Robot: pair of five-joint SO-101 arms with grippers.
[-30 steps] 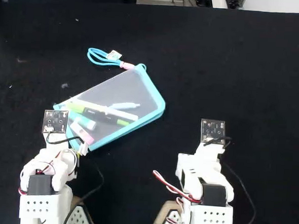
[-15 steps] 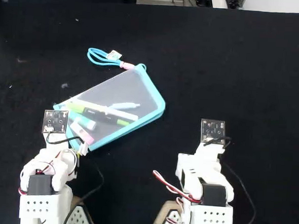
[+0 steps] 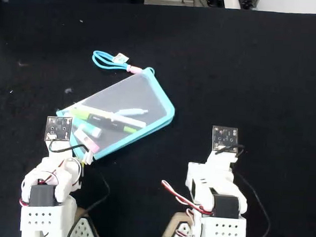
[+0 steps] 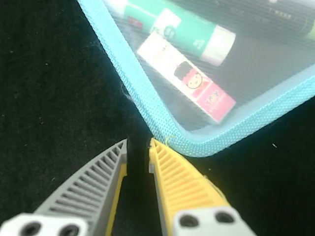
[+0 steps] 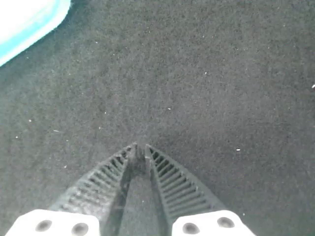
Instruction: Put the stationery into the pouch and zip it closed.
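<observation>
Left pincer (image 4: 139,145): parted by a narrow slit, empty, its tips just beside the near corner of the pouch (image 4: 123,73).
Right pincer (image 5: 139,149): tips met, empty, above bare table (image 5: 221,73).
Pouch: lay slantwise before the left arm; pens (image 3: 115,117), glue stick (image 4: 187,30) and eraser (image 4: 186,83) showed through its mesh.
Change: none; arms and pouch kept their places (packing looked done; the zip's state could not be told).
Room: cord (image 3: 105,60) trailed from the far corner; open table lay rightward and beyond.
</observation>
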